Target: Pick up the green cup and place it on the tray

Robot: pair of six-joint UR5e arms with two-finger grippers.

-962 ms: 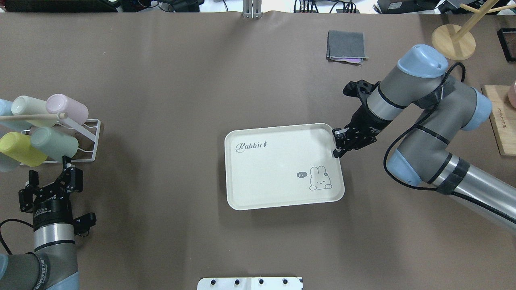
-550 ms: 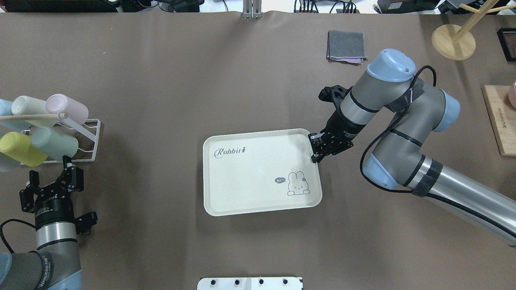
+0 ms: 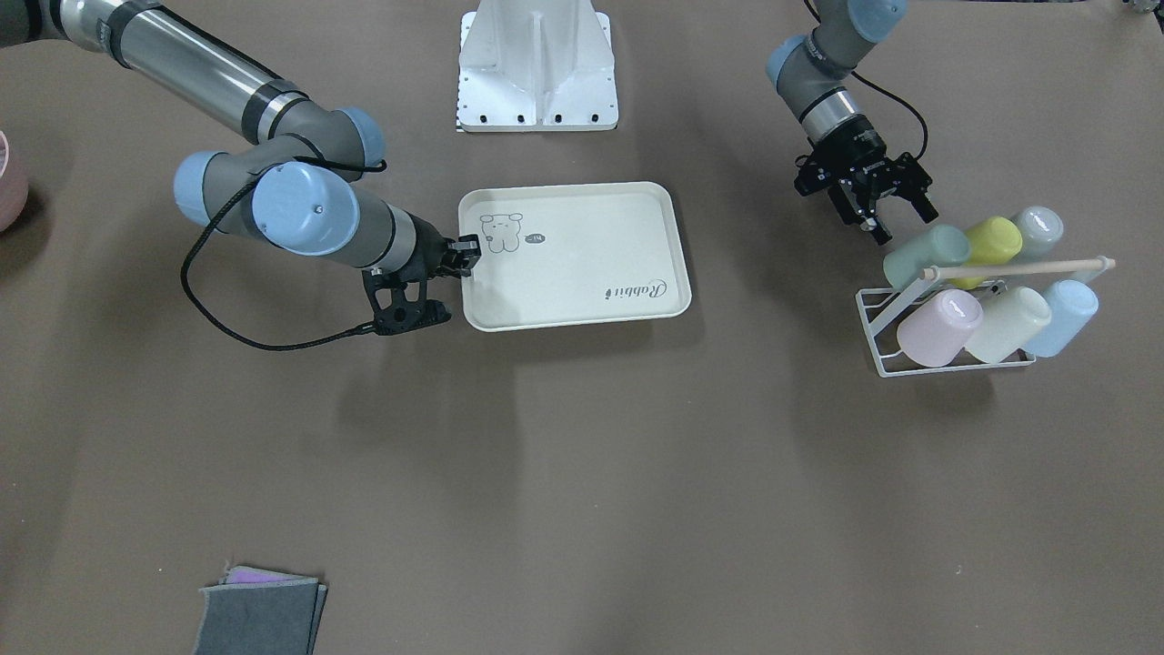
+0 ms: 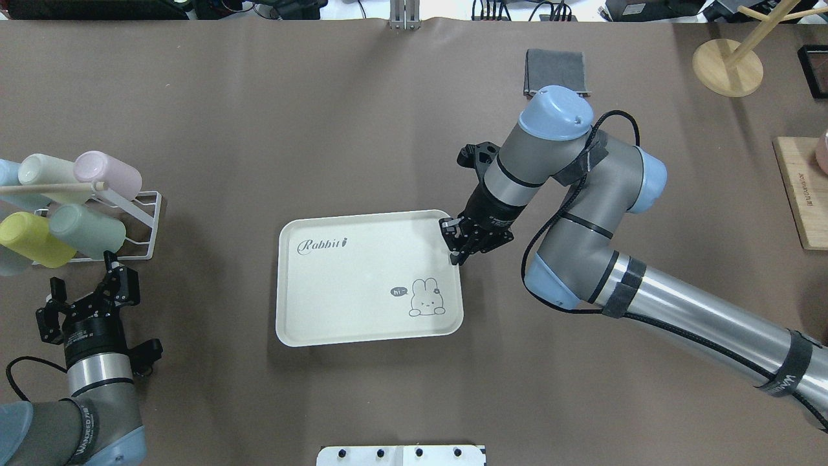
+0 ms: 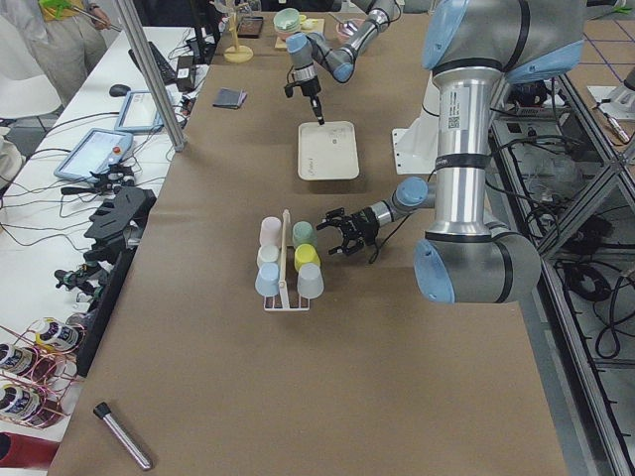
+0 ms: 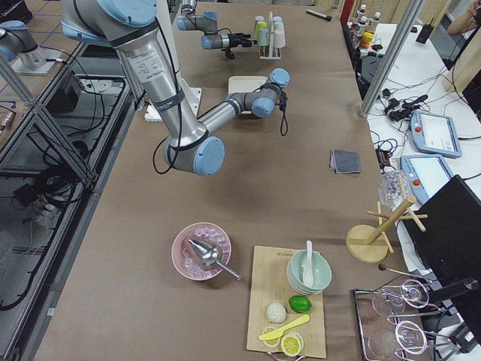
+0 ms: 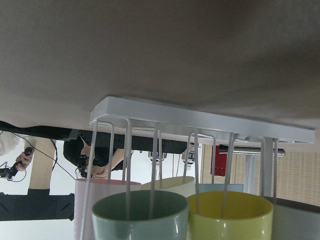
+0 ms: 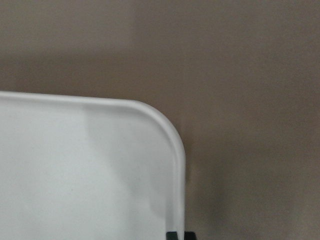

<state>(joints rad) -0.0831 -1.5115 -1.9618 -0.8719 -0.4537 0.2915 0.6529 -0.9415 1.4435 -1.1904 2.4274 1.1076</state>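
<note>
The green cup (image 4: 87, 231) stands upside down in a white wire rack (image 4: 139, 217) at the table's left edge, with its mouth toward the table. It also shows in the front view (image 3: 926, 255) and the left wrist view (image 7: 140, 215). My left gripper (image 4: 84, 285) is open and empty, a short way in front of the cup. The cream tray (image 4: 349, 285) is held level above mid-table. My right gripper (image 4: 456, 249) is shut on the tray's right rim near its far corner; the right wrist view shows that corner of the tray (image 8: 75, 175).
The rack also holds a yellow-green cup (image 4: 32, 239), a pink cup (image 4: 107, 173), a cream cup (image 4: 48, 171) and a blue one. A grey cloth (image 4: 556, 71), a wooden stand (image 4: 728, 65) and a wooden board (image 4: 802, 194) are at the far right.
My right gripper has carried the tray leftward above the table, holding its rim. My left gripper has hardly moved and stays open.
</note>
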